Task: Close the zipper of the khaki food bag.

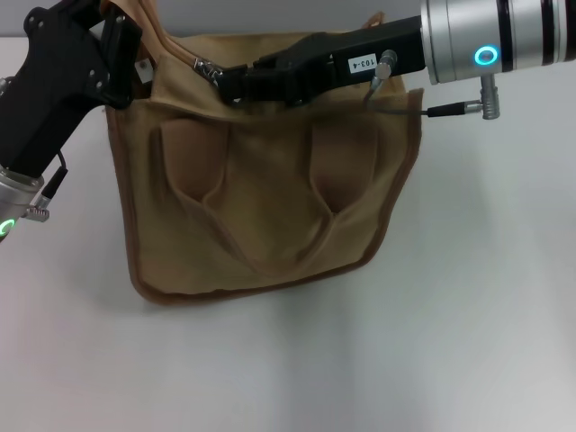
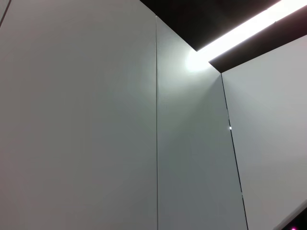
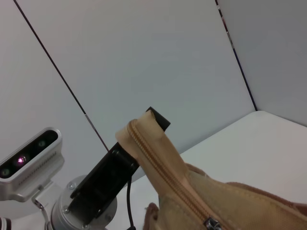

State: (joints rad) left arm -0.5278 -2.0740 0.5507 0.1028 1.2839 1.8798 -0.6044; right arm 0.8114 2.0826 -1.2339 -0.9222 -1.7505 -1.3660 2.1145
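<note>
The khaki food bag (image 1: 261,198) lies on the white table with one looped handle hanging down its side. At the bag's far left top corner, my left gripper (image 1: 130,45) is shut on the fabric end of the zipper (image 3: 163,177) and holds it lifted; the right wrist view shows the same gripper (image 3: 148,120) pinching that end. My right gripper (image 1: 225,83) reaches in from the right along the bag's top edge, part open at the small silver pull tab (image 1: 204,65), close to the left gripper. The pull tab (image 3: 209,223) sits just left of my right gripper's fingertips. Behind the pull the zipper teeth look joined.
The white table (image 1: 468,315) stretches in front of and to the right of the bag. A cable and plug (image 1: 468,110) hang from the right wrist above the bag's right corner. The left wrist view shows only grey wall panels (image 2: 96,120) and a ceiling light.
</note>
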